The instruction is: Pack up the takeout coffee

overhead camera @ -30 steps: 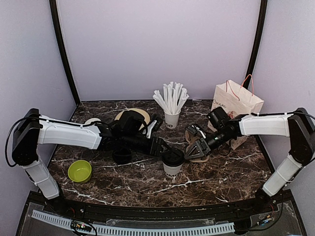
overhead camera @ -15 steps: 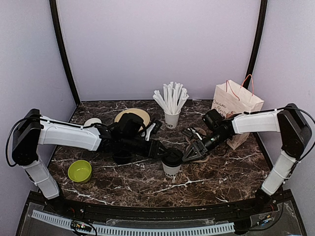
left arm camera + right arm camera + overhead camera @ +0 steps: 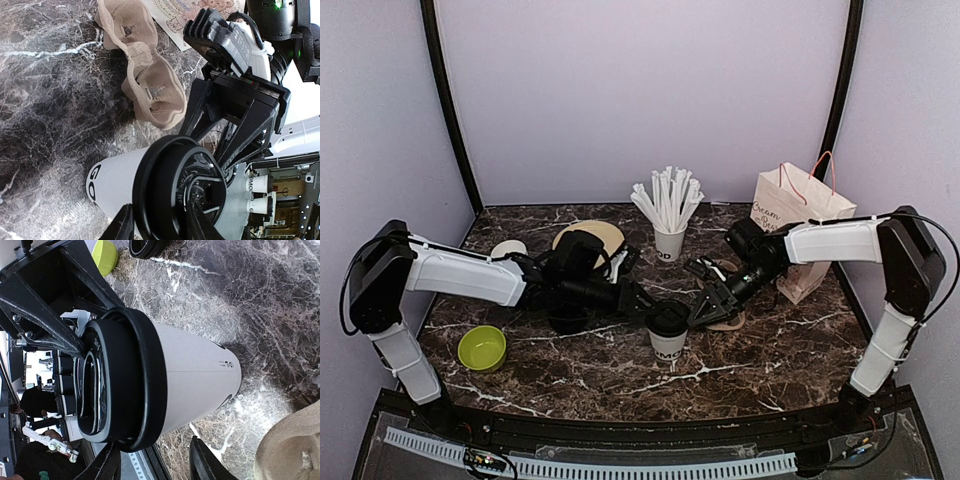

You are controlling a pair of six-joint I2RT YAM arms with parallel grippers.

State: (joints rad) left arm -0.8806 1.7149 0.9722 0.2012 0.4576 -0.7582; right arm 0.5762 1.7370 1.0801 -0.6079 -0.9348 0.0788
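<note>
One takeout coffee, a white cup with black lettering and a black lid, stands upright at the table's middle. My left gripper reaches it from the left. In the left wrist view its jaws bracket the lid's rim, one finger beside the cup wall and one over the lid top, both against it. My right gripper comes in from the right. In the right wrist view its fingertips stand apart at the near edge of the cup, with table showing past one finger.
A beige pulp cup carrier lies just behind the right gripper, in front of a white paper bag. A cup of straws, a tan plate, a loose black lid and a green bowl sit around.
Both grippers have lowered slightly at the cup. The left jaws have narrowed around the lid's rim. The cup has stayed in about the same place.
</note>
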